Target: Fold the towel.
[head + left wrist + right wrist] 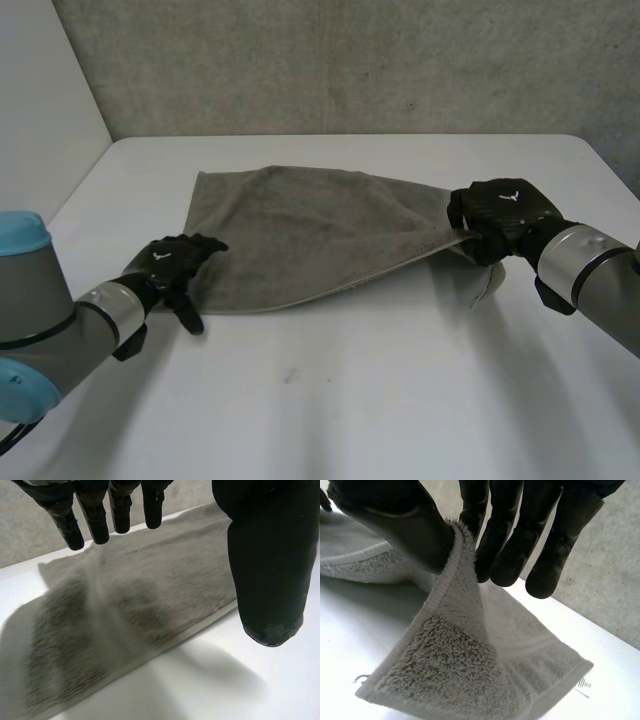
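Two hands at the grey towel [310,235], centre frame on the white table [350,400], long axis left-right. Right hand [505,212] pinches the raised right corner. Left hand [175,262], fingers slack, sits at the lower-left corner.

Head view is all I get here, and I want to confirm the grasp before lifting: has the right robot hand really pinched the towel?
Observer: Yes. In the right wrist view, the right robot hand pinches the towel by its edge, between thumb and fingers.
Operator: Is the corner off the table?
Observer: A corner hangs below that hand. I cannot tell whether its tip touches the table.
Operator: And the left robot hand?
Observer: The left robot hand holds nothing. Its fingers are straight over the cloth, and its thumb is out past the towel's near edge.
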Motion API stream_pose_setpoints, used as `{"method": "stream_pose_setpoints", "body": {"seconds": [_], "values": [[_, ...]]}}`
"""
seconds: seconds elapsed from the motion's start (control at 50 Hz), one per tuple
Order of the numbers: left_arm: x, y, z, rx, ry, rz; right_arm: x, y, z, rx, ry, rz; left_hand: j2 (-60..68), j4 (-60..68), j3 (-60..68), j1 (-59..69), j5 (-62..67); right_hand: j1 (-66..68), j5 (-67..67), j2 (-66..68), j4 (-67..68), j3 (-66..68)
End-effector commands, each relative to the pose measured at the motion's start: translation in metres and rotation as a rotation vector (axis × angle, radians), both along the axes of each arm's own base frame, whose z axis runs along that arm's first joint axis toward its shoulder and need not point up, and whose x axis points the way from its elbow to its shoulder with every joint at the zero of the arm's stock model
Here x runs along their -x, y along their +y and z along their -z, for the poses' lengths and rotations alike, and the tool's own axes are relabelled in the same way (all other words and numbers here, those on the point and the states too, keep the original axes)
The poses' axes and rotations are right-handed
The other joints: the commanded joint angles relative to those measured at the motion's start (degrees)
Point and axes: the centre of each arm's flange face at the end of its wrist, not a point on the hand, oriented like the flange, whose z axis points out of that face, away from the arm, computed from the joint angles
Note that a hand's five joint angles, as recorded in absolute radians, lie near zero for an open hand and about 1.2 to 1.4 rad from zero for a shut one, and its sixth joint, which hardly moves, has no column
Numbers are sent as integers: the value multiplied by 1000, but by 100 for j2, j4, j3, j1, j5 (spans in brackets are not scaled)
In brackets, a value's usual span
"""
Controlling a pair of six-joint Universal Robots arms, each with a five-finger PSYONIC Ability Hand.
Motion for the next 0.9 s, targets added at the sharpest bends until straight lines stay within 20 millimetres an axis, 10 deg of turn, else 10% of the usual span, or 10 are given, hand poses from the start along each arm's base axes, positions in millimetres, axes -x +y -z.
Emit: {"method": "stream_pose_setpoints", "body": {"seconds": [0.02,0.62,0.9], "values": [[23,8,1,-30,72,38,0,2,-9,7,-40,6,197,217,204,233,184,303,226,343,277,317],[100,22,23,-111,248,-37,2,9,-31,47,-89,9,534,553,540,570,520,303,226,343,277,317],[106,6,28,-5,256,-246,2,9,-30,44,-88,9,3034,3054,3041,3071,3021,303,226,343,277,317]]}}
